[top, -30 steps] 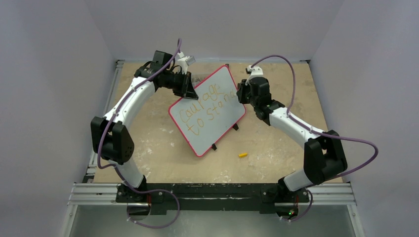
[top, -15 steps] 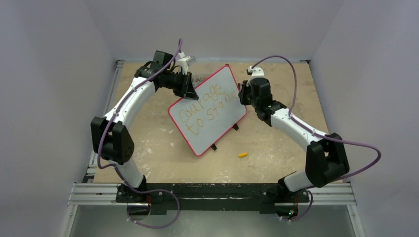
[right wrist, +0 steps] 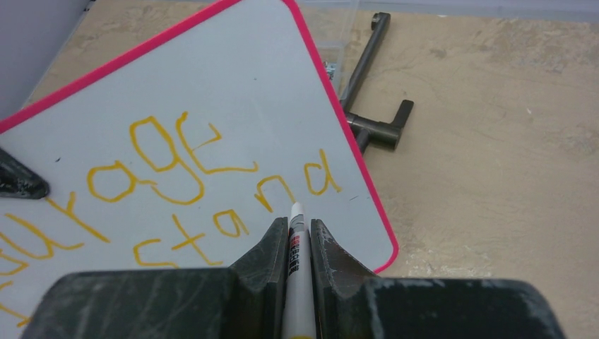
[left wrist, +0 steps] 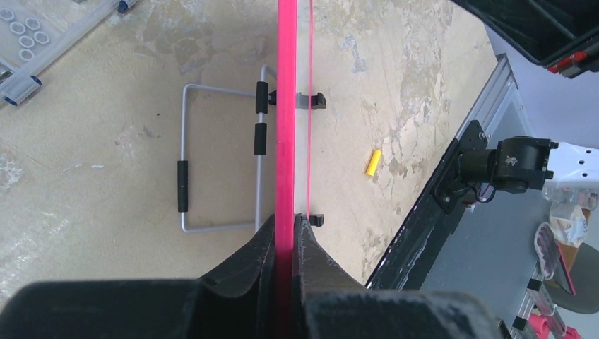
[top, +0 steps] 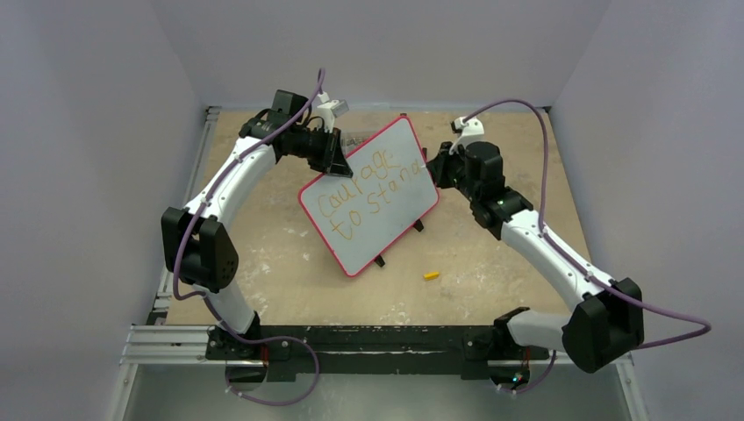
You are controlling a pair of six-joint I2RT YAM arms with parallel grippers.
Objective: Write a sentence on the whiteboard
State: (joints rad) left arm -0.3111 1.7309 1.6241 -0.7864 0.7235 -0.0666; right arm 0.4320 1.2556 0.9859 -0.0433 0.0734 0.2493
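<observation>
Firmly, left gripper (left wrist: pixel 285 224) pinches the whiteboard (top: pixel 379 239) rim; right gripper (right wrist: pixel 292 224) pinches a marker (right wrist: pixel 297 279) beside the sentence (top: pixel 368 189).

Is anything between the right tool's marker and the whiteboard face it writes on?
Nothing visible. The marker, shut in the right tool, points at the whiteboard by the word "stand" in the sentence, with only bare face at its tip. The left tool clamps the rim at the board's opposite edge.

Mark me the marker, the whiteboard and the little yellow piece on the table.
marker (right wrist: pixel 297 229): right wrist view, white barrel just behind the tip.
whiteboard (top: pixel 379 235): top view, bare lower face.
yellow piece (top: pixel 431 275): top view, its middle.
</observation>
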